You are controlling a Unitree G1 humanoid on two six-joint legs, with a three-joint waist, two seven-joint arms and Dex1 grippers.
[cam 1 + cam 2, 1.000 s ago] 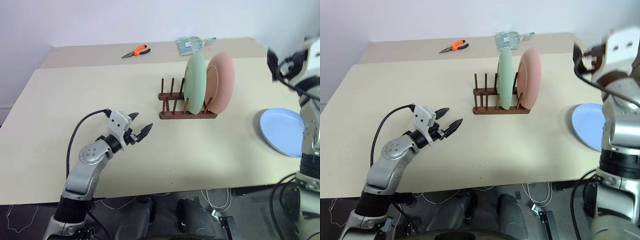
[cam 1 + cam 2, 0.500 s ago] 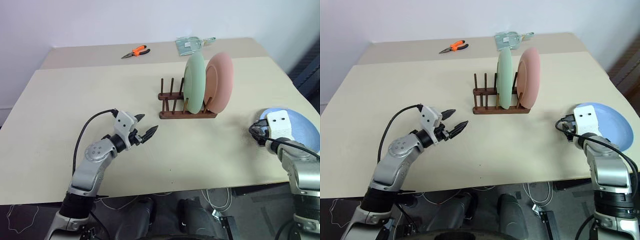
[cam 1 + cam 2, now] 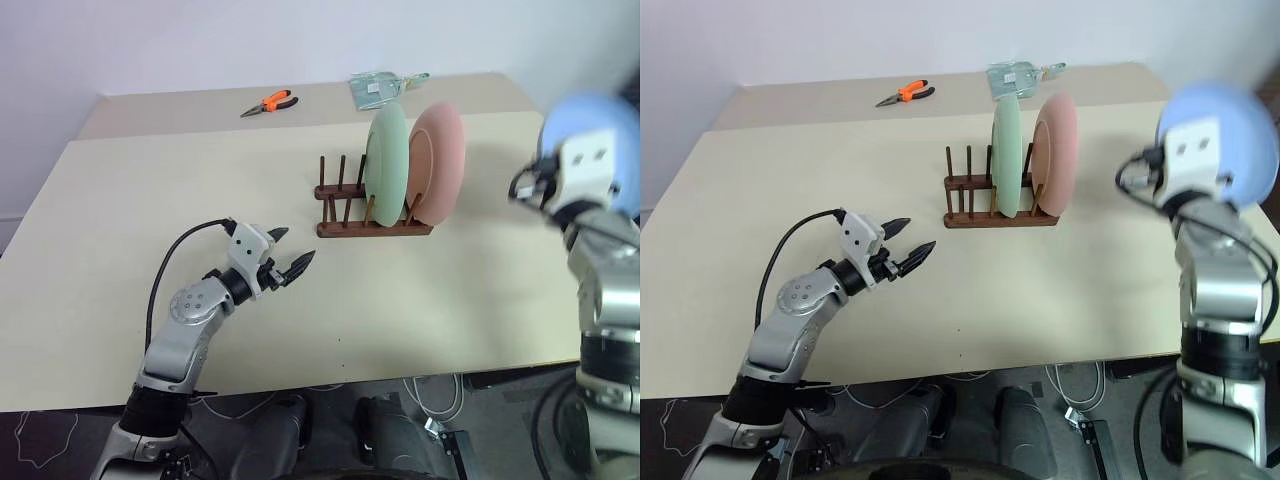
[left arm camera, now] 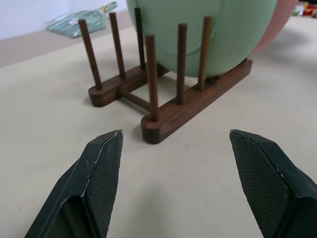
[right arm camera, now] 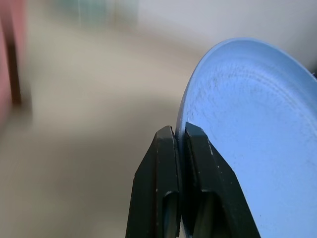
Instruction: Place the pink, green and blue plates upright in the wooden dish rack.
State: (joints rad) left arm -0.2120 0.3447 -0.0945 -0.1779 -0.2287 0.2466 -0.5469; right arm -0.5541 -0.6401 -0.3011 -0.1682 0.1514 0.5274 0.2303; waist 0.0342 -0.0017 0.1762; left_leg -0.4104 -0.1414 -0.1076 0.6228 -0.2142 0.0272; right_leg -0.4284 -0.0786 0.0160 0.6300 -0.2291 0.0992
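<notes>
The wooden dish rack point(image 3: 375, 228) stands mid-table with the green plate point(image 3: 388, 165) and the pink plate point(image 3: 440, 160) upright in its right-hand slots; its left pegs are free. My right gripper point(image 5: 179, 134) is shut on the rim of the blue plate point(image 3: 1220, 110), which it holds up in the air to the right of the rack, above the table's right edge. My left gripper point(image 3: 296, 245) is open and holds nothing. It hovers low over the table to the left front of the rack and points at the rack point(image 4: 198, 99).
Orange-handled pliers point(image 3: 272, 102) and a clear packet point(image 3: 380, 88) lie at the back of the table, behind the rack. Bare tabletop point(image 3: 450, 290) stretches between the rack and the near edge.
My right gripper dropped to the blue plate lying at the table's right edge, shut on its rim and lifted it into the air. The left arm has stayed put.
</notes>
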